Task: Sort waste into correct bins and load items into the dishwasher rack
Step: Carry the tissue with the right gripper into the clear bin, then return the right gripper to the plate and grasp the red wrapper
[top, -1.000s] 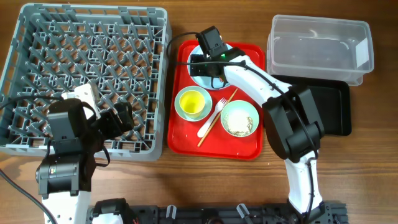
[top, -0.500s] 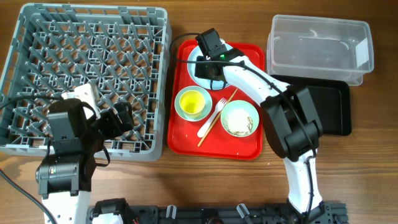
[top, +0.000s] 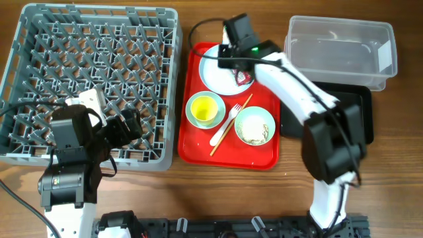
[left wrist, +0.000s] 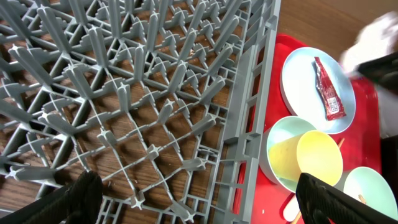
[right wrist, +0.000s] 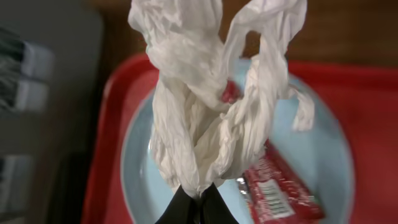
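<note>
My right gripper [right wrist: 196, 200] is shut on the crumpled white tissue [right wrist: 211, 106] and holds it just above the round white plate [top: 218, 73]. On that plate lies the red-and-white wrapper [top: 243, 78], which also shows in the right wrist view [right wrist: 281, 186]. A small yellow cup [top: 205, 108] sits inside a pale green bowl. A second bowl [top: 255, 125] holds rice scraps. The white fork [top: 225, 127] and the chopstick [top: 232, 122] lie between the bowls. My left gripper [left wrist: 205, 208] hangs open over the near right corner of the grey dishwasher rack [top: 92, 79].
The plate, bowls, fork and chopstick all rest on a red serving tray [top: 192, 149] right of the rack. A clear plastic tub [top: 340, 53] stands at the back right, with a shallow black tray [top: 353, 116] in front of it. Cables trail over the rack's left side.
My right gripper closed on the tissue and lifted it off the plate, moving back and to the right. The wrapper on the plate is now uncovered. The left arm stayed still.
</note>
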